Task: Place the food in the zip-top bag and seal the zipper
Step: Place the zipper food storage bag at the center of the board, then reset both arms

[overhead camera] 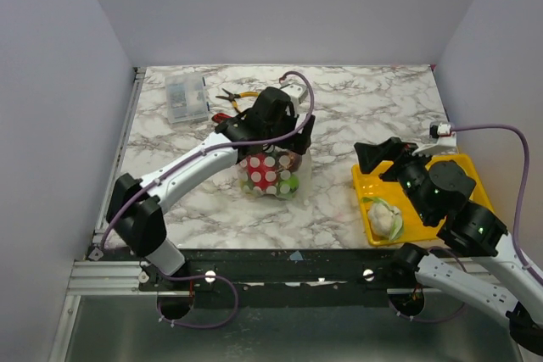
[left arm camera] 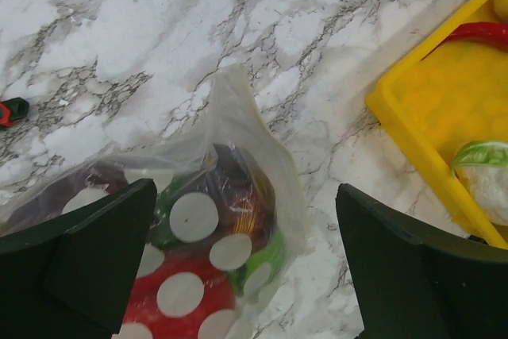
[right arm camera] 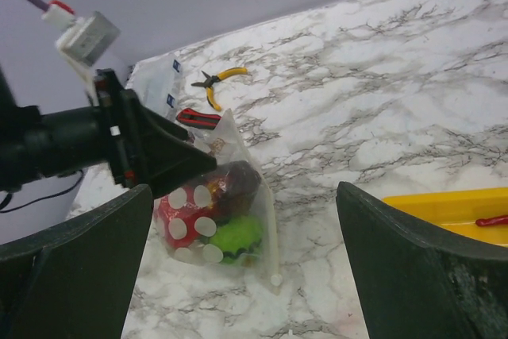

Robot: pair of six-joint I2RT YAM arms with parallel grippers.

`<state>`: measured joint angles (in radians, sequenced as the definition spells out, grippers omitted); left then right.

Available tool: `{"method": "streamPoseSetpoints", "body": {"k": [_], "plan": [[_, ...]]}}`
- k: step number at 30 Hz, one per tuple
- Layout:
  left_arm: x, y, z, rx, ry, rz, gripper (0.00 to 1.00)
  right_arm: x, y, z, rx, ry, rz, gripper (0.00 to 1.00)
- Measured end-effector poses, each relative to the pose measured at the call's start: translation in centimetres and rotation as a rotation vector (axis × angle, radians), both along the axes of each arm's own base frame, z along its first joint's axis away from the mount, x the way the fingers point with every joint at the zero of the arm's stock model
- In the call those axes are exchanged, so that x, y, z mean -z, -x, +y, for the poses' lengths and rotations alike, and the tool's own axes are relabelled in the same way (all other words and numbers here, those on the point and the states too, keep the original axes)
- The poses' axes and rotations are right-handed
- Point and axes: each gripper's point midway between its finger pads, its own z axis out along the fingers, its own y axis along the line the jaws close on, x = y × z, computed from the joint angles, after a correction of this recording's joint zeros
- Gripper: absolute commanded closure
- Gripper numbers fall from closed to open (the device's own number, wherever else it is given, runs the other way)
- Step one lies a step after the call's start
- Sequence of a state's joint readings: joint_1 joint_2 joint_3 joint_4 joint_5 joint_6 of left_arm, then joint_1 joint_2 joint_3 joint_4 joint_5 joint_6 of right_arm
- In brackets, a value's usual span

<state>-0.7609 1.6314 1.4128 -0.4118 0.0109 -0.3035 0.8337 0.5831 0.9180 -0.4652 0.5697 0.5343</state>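
Tabletop point(overhead camera: 373, 108): white marble pattern, grey veining. Walls point(overhead camera: 288, 6): plain, pale grey-lilac, enclosing left, far and right edges. Near edge: black bar point(overhead camera: 288, 264), aluminium rail point(overhead camera: 102, 277). Lighting even

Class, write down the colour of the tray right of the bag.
Yellow tray, clearest in the top external view.

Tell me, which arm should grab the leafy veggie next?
Right, probably. The right gripper is open by the yellow tray where the leafy veggie lies, while the left gripper is over the zip-top bag, farther away.
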Motion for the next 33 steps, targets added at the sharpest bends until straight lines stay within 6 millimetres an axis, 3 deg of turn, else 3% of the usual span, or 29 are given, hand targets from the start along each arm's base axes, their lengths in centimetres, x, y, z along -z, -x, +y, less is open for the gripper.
{"method": "streamPoseSetpoints", "body": {"k": [5,13,19,22,27,33], "plan": [[-4.9,2.0,2.9,-0.02,0.043,-0.094,0.02,-0.1,0.0,-0.4,0.015,0.002,-0.006,0.0],[-14.9,7.5,10.5,-0.083,0.184,-0.358,0.02,-0.3,-0.3,-1.4,0.059,0.047,-0.026,0.0],[-23.9,12.8,16.9,-0.124,0.38,-0.661,0.02,-2.8,-0.1,-2.4,0.08,0.047,-0.085,0.0],[-27.3,15.5,19.7,-0.136,0.486,-0.803,0.02,-4.5,0.2,-3.1,0.094,0.028,-0.124,0.0],[-30.0,18.2,22.8,-0.166,0.577,-0.96,0.02,-6.3,0.5,-3.7,0.105,0.006,-0.165,0.0],[-30.2,18.2,23.8,-0.199,0.558,-1.009,0.02,-6.7,0.6,-4.0,0.116,-0.013,-0.175,0.0]]}}
